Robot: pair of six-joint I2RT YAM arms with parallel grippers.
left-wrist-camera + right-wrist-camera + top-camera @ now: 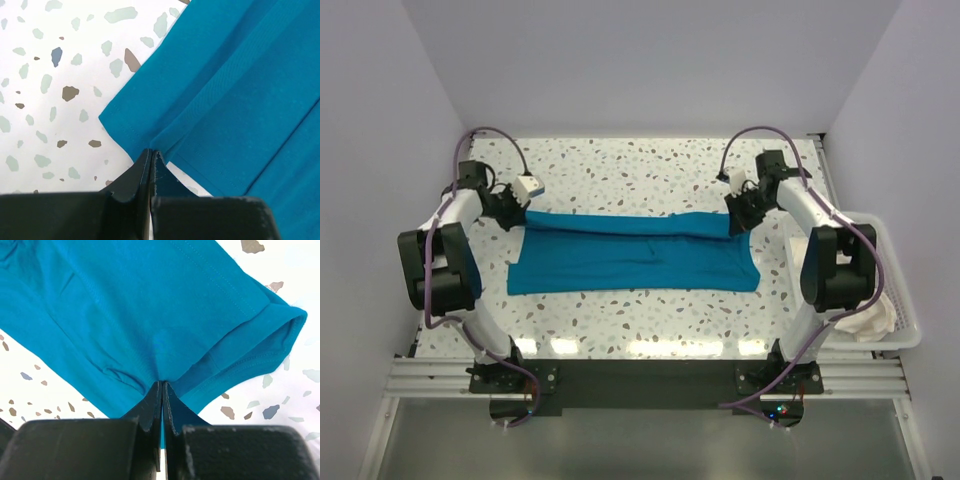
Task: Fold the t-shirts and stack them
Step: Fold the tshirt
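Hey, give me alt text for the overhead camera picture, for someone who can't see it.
A teal t-shirt lies spread across a speckled table, its far edge pinched at each end by the left gripper and right gripper. A white mesh basket stands at the table's right edge.

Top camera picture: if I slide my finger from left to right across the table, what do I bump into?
First the left gripper pinching a shirt corner → teal t-shirt → right gripper pinching the other end → white basket.
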